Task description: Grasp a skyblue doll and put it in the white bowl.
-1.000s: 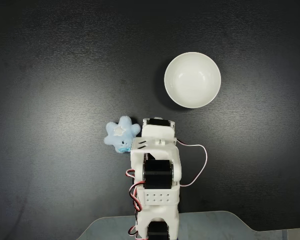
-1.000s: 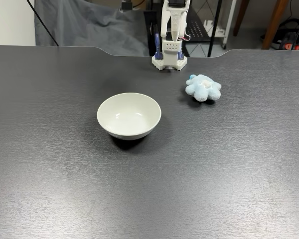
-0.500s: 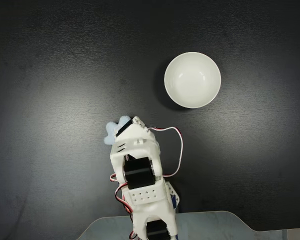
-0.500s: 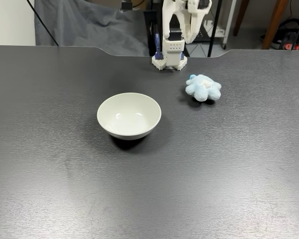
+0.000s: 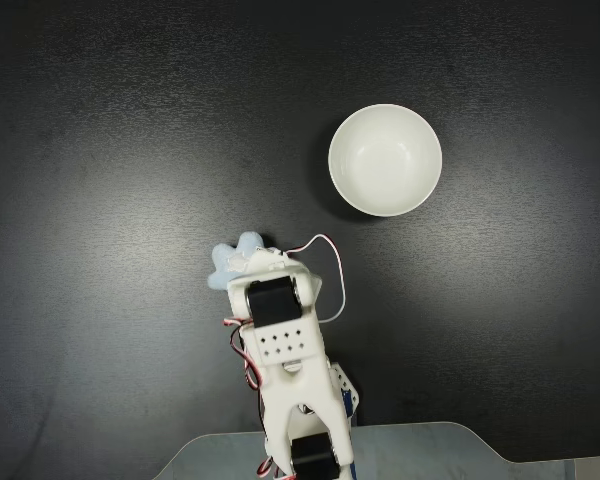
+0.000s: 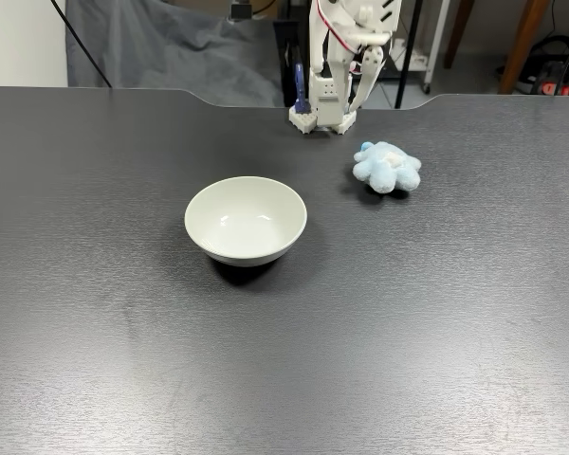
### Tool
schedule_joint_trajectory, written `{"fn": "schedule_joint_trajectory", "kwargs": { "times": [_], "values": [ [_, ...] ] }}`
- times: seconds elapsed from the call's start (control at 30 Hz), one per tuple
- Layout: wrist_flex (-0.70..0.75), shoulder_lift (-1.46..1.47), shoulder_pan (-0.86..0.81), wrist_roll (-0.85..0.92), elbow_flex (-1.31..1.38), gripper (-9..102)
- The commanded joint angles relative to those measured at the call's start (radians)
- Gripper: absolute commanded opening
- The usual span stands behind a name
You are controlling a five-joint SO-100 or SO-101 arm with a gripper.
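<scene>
Dark matte table (image 6: 379, 332); grey cloth (image 6: 161, 47) draped behind it

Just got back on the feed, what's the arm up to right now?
The arm is leaning out over the skyblue doll, which lies on the dark table near the arm's base, not yet grasped. In the view from above, the arm's body covers most of the doll. The gripper hangs above the table, short of the doll; whether it is open or shut cannot be told. The white bowl sits empty, apart from the doll. Nothing is in the bowl yet.
</scene>
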State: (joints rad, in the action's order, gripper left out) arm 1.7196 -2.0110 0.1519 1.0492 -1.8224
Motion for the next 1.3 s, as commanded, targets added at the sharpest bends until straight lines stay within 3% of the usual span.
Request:
{"fn": "schedule_joint_trajectory", "kwargs": {
  "times": [0.0, 0.27, 0.5, 0.77, 0.9, 1.17, 1.27],
  "values": [
    [0.051, 0.115, 0.098, 0.008, 0.020, 0],
    [0.043, 0.140, 0.341, -0.051, 0.121, 0],
    [-0.026, 0.153, 0.356, -0.285, 0.318, 0],
    [-0.011, 0.155, 0.341, -0.290, 0.311, 1],
    [-0.008, 0.155, 0.341, -0.284, 0.311, 13],
    [0.054, 0.158, 0.348, -0.295, 0.227, 52],
    [0.052, 0.155, 0.337, -0.296, 0.117, 58]
  ]
}}
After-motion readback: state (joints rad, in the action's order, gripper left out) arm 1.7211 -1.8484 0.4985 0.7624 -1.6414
